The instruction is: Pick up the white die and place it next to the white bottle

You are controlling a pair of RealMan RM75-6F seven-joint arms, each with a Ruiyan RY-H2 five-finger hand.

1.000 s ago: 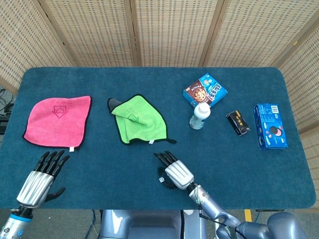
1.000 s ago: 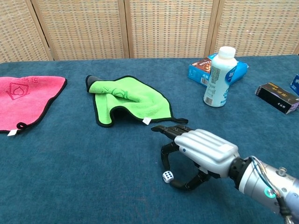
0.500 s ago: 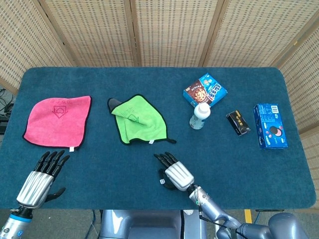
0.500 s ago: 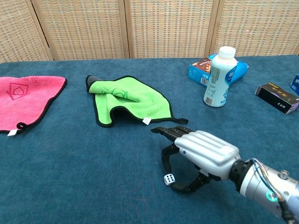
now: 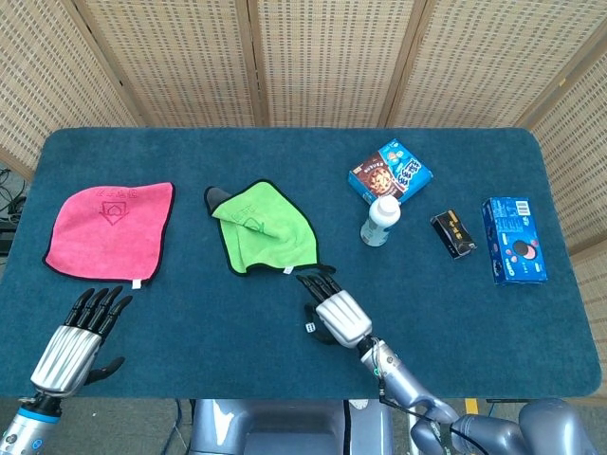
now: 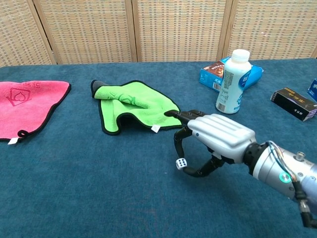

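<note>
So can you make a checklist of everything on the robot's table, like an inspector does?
Surface: dark blue table, covered in felt-like cloth.
Job's things: white die pinched in the right hand; bottle upright, far from the die.
Clutter: pink cloth lying flat; green cloth crumpled; blue snack box behind the bottle; black box; blue cookie box.
Hands: right hand holds the die between thumb and a finger; left hand holds nothing, fingers spread, at the near left edge.
Cables: thin wires along the right wrist.
Surroundings: woven screens behind the table.
</note>
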